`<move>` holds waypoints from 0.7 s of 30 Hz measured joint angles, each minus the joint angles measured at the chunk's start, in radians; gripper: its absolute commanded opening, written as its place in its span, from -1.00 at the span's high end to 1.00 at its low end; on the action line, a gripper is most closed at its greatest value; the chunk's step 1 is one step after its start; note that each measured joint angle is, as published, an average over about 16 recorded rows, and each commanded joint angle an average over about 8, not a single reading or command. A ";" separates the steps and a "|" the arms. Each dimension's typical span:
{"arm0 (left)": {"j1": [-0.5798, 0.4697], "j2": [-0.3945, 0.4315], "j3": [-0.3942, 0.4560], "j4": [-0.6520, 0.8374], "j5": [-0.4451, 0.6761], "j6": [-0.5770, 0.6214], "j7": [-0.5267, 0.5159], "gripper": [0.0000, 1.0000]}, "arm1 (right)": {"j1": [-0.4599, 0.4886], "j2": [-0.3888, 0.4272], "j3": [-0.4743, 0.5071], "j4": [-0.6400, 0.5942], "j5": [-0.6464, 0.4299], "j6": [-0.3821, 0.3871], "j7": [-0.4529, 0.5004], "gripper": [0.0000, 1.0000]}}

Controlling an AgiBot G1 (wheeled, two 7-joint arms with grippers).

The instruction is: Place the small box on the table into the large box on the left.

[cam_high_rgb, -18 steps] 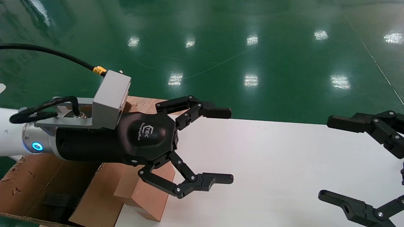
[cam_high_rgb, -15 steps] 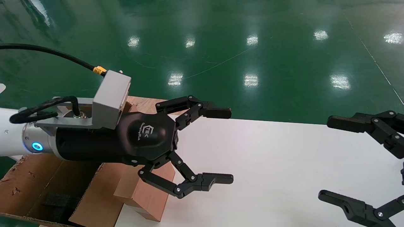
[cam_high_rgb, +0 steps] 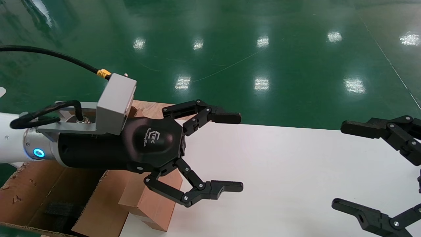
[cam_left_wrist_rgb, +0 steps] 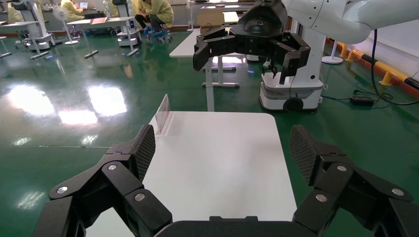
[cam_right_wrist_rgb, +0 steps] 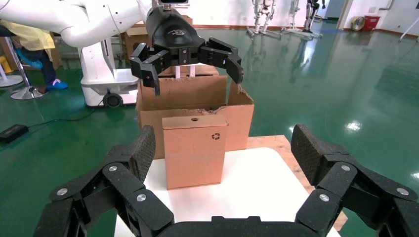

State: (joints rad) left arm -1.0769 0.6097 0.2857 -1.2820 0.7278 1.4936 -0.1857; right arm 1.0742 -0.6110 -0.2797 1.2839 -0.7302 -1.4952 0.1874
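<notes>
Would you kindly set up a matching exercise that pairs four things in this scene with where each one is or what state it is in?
Things:
1. small box
2. large box
3. left gripper
4. right gripper

States:
A. open, at the far right edge of the head view
B. standing upright on the white table
C. ragged-edged, behind the small box in the right wrist view
D. open, raised above the small box, holding nothing

Pairs: 1-B, 2-C, 3-D, 4-A
</notes>
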 measured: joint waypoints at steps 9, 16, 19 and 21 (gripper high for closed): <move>0.000 0.000 0.000 0.000 0.000 0.000 0.000 -1.00 | 0.000 0.000 0.000 0.000 0.000 0.000 0.000 1.00; -0.003 -0.007 0.003 -0.009 0.022 -0.011 0.002 -1.00 | 0.000 0.000 0.000 0.000 0.000 0.000 0.000 1.00; -0.006 -0.013 0.007 -0.019 0.044 -0.024 -0.003 -1.00 | 0.000 0.000 0.000 -0.001 0.000 0.000 0.000 1.00; -0.010 -0.019 0.012 -0.027 0.064 -0.036 -0.009 -1.00 | 0.000 0.000 -0.001 -0.001 0.000 0.000 0.000 1.00</move>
State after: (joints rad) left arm -1.0864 0.5910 0.2978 -1.3087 0.7922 1.4578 -0.1950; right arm 1.0746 -0.6110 -0.2803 1.2832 -0.7300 -1.4953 0.1870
